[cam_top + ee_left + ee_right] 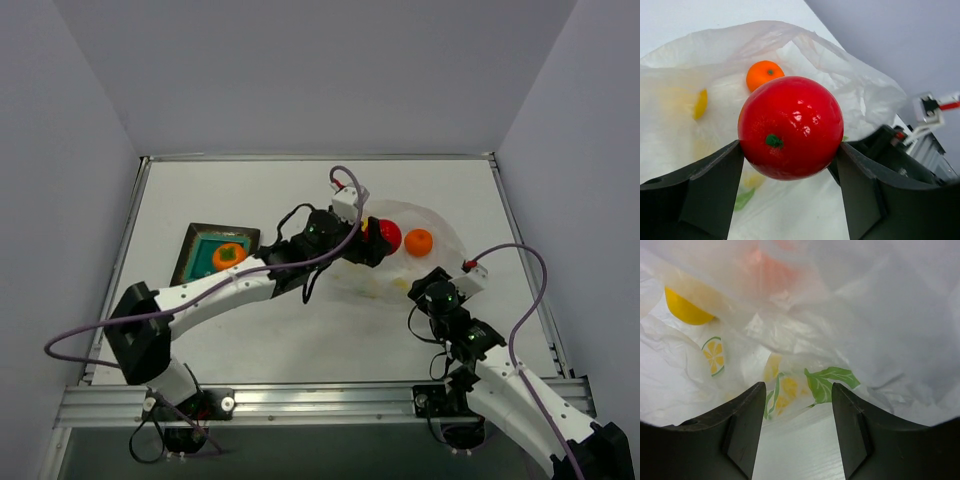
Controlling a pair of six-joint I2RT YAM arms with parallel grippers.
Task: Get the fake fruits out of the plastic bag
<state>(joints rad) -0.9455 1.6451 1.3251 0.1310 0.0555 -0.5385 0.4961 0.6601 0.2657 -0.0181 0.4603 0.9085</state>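
Your left claw (790,150) pinches the red fruit (790,127) just above the bag (850,85). Your right claw (797,410) sits spread at the bag's near edge. Lift straight up, clear of the film. An orange fruit (764,74) and a yellow fruit (687,310) lie inside.

The setting is a robotics lab test cell. A bare white worktop (300,330) is walled by plain grey panels (300,70) beyond and to either side of the left end effector (378,238). A slotted aluminium rail (320,400) and loose grey-purple cables (545,280) lie on its base side.
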